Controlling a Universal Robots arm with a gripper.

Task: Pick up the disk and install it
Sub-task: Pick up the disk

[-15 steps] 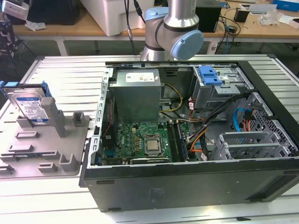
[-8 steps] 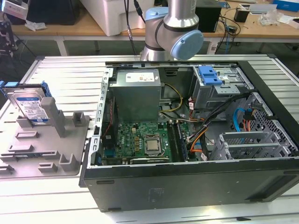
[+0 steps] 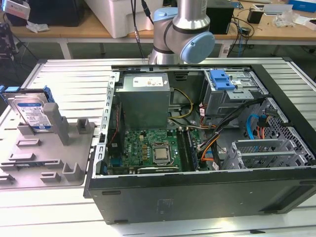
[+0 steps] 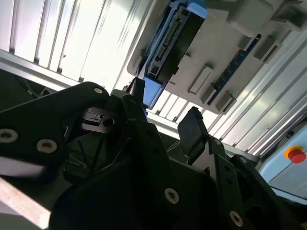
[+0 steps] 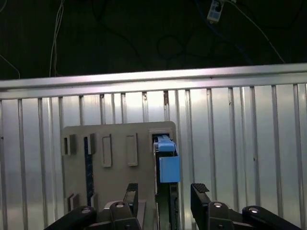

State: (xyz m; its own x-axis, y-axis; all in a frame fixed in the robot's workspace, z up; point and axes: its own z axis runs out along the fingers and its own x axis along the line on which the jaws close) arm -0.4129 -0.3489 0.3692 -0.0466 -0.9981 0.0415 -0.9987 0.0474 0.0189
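Note:
The disk (image 3: 32, 112) is a silver drive with a white-and-blue label in a blue bracket. It stands on edge, leaning in a slot of the grey holder block (image 3: 49, 158) at the exterior view's left. In both wrist views I see it edge-on, as the disk (image 5: 166, 163) and the disk (image 4: 172, 38), well below the gripper. My gripper (image 5: 165, 194) hangs high above it, open, with nothing between its black fingers (image 5: 130, 192). In the second wrist view the gripper (image 4: 165, 115) shows the same wide gap.
An open computer case (image 3: 197, 197) lies on the slatted metal table (image 3: 69, 74). Inside are a grey drive cage with a blue latch (image 3: 222, 81), a power-supply box (image 3: 143, 94), a motherboard (image 3: 153, 150) and cables. A red stop button (image 4: 296, 155) sits off the table.

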